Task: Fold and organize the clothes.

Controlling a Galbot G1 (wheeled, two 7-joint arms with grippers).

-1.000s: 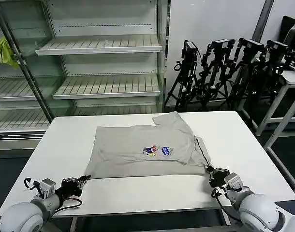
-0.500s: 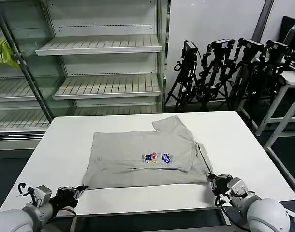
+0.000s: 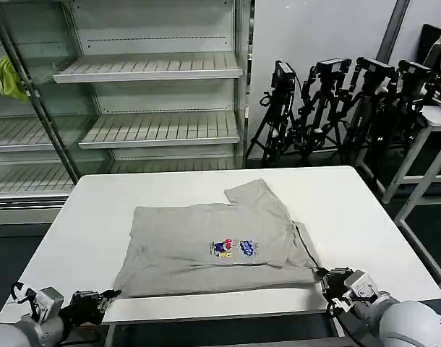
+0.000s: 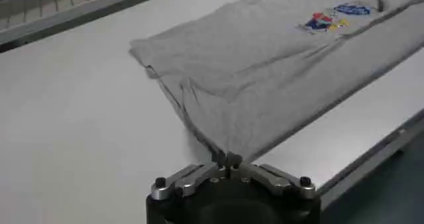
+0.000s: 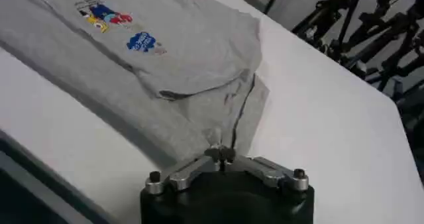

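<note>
Shirt first: a light grey short-sleeved one, lying spread across the middle of the white table, drawn toward the near edge, with one sleeve folded over on top toward the far side. On its chest sits a small multicoloured print, a red, blue and yellow figure next to a blue patch; there may be lettering in it, but it is too small to read from here, even from the right wrist camera where the print is closer. The left gripper sits low at the near left corner of the table, its fingers pinched together on the near left corner of the shirt; from its own wrist camera the left gripper has the fabric running straight up out of its closed tips, the shirt stretching away across the table. The right gripper is at the near right edge, likewise clamped on the shirt's near right corner; in its wrist camera the right gripper has the hem bunched between its tips, with the shirt fanning out over the table. Behind the table stands a shelving unit with a yellow-green cloth hanging at its left end, and to the right a cluster of black tripods.
</note>
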